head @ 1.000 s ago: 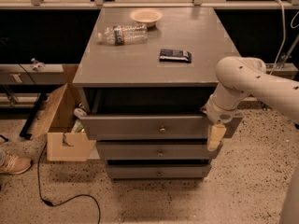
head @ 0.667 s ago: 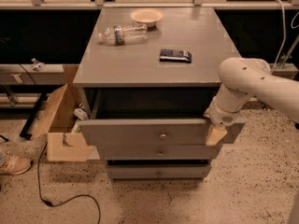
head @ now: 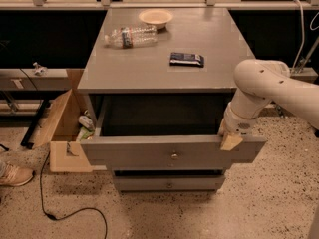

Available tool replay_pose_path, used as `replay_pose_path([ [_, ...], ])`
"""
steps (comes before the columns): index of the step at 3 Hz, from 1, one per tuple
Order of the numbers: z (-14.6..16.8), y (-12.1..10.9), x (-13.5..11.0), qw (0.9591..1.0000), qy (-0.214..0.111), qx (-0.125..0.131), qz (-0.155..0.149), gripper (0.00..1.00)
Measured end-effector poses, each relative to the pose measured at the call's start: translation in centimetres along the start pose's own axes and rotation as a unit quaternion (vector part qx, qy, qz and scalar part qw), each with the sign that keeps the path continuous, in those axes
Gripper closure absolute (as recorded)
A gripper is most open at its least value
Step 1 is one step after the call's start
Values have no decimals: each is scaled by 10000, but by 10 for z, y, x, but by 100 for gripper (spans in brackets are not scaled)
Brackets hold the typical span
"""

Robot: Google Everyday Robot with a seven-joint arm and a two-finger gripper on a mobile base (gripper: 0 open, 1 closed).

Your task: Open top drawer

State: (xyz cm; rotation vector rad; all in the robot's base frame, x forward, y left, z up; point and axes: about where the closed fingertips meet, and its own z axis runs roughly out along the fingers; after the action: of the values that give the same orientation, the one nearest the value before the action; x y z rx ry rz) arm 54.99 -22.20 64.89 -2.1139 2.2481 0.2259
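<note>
The top drawer [head: 149,153] of the grey cabinet is pulled well out, its wide grey front toward me with a small round metal knob [head: 174,156] at centre. Its dark inside shows behind the front. My gripper [head: 230,139] sits at the drawer front's upper right corner, hooked over the top edge, with a tan fingertip [head: 231,142] showing on the front face. The white arm [head: 259,93] reaches in from the right. A narrower lower drawer [head: 169,184] stays closed beneath.
On the cabinet top [head: 149,68] lie a plastic bottle [head: 130,36], a shallow bowl [head: 155,18] and a dark packet [head: 187,59]. An open cardboard box [head: 62,128] stands on the floor at left, with a black cable [head: 65,213] and a shoe [head: 12,176] nearby.
The top drawer has slid further out toward me, from partly open to well open. My gripper has hardly moved.
</note>
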Motion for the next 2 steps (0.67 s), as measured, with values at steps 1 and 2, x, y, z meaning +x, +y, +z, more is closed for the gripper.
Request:
replay_pose_path([
  [1,1,30,9,9995,-16,16,320,96],
  [2,1,30,8,9995,-16,15,320,73],
])
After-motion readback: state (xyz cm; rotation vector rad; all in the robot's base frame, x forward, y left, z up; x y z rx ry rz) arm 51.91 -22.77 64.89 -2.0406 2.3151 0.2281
